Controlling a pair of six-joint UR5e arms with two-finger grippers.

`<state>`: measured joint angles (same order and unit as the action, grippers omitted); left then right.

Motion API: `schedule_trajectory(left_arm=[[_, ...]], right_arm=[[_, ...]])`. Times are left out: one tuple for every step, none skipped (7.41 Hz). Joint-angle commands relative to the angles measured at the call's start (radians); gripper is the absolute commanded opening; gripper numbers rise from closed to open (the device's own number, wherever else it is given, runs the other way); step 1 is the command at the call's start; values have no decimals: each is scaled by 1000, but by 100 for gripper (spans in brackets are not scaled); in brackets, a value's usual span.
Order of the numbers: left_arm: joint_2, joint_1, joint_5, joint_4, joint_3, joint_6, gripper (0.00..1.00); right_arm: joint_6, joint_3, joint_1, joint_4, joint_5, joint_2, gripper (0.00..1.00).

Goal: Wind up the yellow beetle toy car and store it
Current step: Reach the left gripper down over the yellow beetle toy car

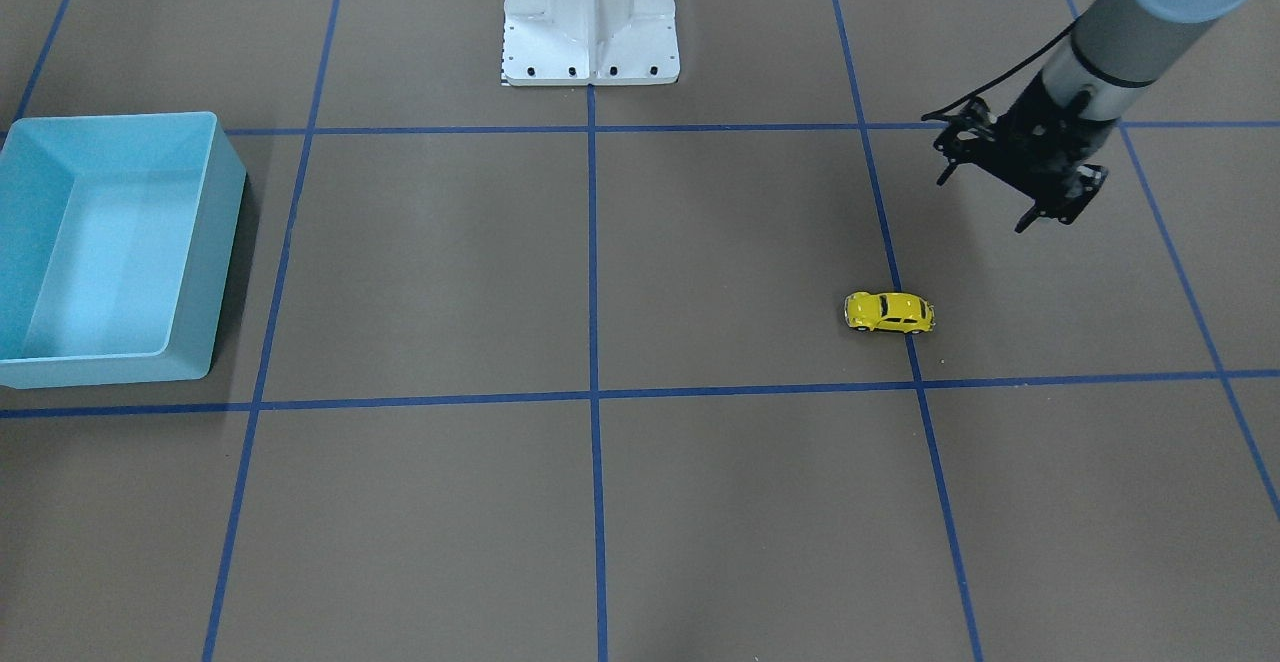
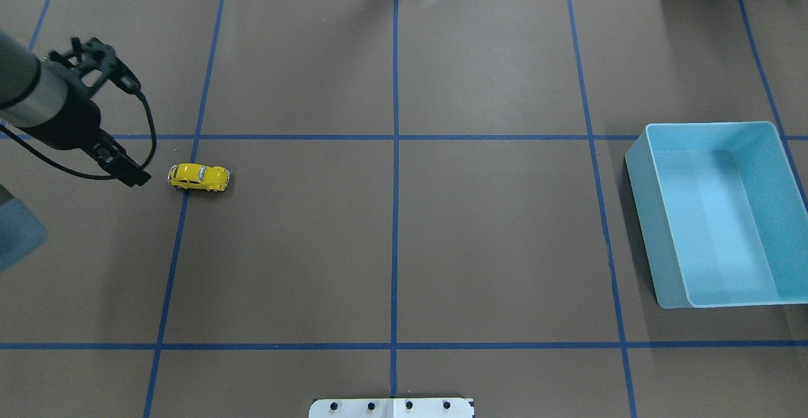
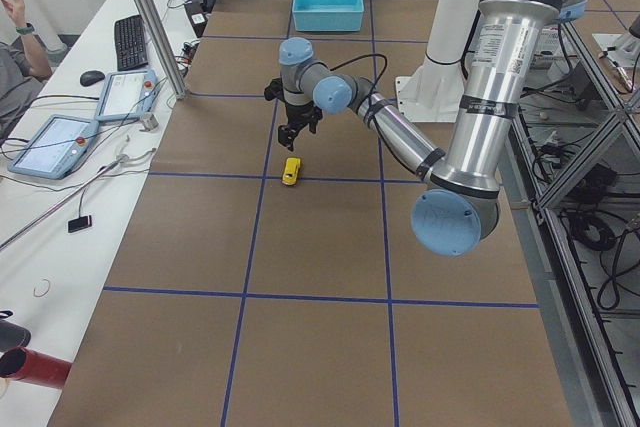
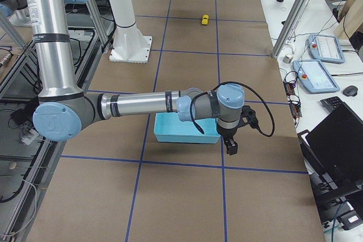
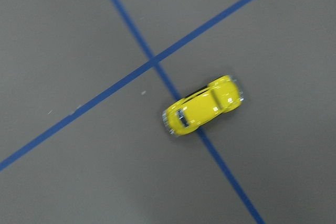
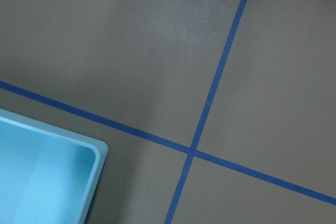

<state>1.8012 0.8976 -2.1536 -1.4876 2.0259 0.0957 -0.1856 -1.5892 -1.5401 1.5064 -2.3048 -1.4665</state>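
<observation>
Exterior front-facing view: the left claw is seen hanging above the surface. Its two fingers are spread apart, and nothing is held between them. The yellow beetle toy car is parked on its wheels on the surface, across a blue tape line. It is near the left claw but not touched by it.

In the left wrist-mounted view the car is seen from right above and a bit blurred, close to where two tape lines cross.

The right claw is shown only in the exterior right view, just beside the light blue bin. It cannot be told if that claw is spread or clenched. One corner of the bin is caught in the right wrist-mounted view.

In the overhead exterior view the inside of the bin can be looked into, and only its own pale blue floor is seen. The bin and the car are set well apart, at the two ends of the surface.
</observation>
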Motion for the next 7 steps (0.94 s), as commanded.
schedule_trajectory(left_arm=[[29,-103,62,-2,-10,-192,100],[36,-104,108,-2,-28,-312,100],[61,-106,112,4,-68,-358,100],[90,-108,113,9,-117,-360,100],[105,-118,116,7,-162,-367,100],[144,-118,144,9,-211,-464,100],[167,-118,150,10,-254,-526,100]], right_arm=[[0,0,0,0,1,0,100],[2,0,0,0,1,2,100],[2,2,0,0,1,-1,100],[0,5,-2,0,1,-11,100],[2,5,0,0,4,-2,100],[2,6,0,0,4,-3,100],[3,6,0,0,5,-2,100]])
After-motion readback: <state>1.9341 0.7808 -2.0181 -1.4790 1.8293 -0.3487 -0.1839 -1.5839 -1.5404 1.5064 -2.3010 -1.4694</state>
